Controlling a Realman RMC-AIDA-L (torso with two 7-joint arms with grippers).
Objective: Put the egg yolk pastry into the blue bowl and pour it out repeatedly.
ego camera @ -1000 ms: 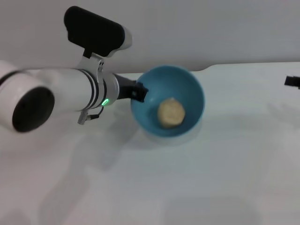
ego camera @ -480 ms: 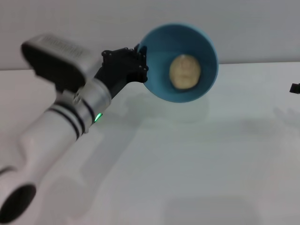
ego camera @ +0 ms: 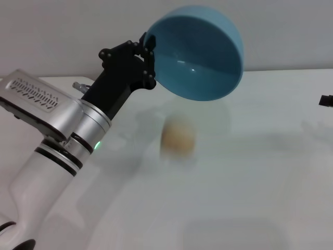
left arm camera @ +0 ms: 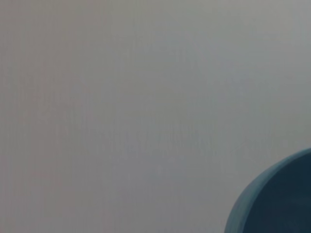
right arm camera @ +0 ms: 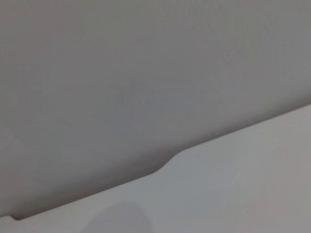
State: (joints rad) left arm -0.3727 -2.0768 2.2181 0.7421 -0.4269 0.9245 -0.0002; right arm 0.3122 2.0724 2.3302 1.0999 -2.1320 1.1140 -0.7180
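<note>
Silver-and-black left gripper [ego camera: 147, 54] clamped on the near-left rim of the blue bowl [ego camera: 200, 54], bowl raised and tipped mouth-down above the white table [ego camera: 250, 182], blurred egg yolk pastry [ego camera: 177, 137] below the bowl, right gripper [ego camera: 326, 100] at the table's far right edge, its finger state indeterminate.

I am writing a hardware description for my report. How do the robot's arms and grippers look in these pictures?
The left arm is white and silver, with black rings, a small green light and a grey ribbed plate. Its left gripper is black and angular, with visible screws. Of the right gripper, only a small black tip shows at the picture's edge.
</note>
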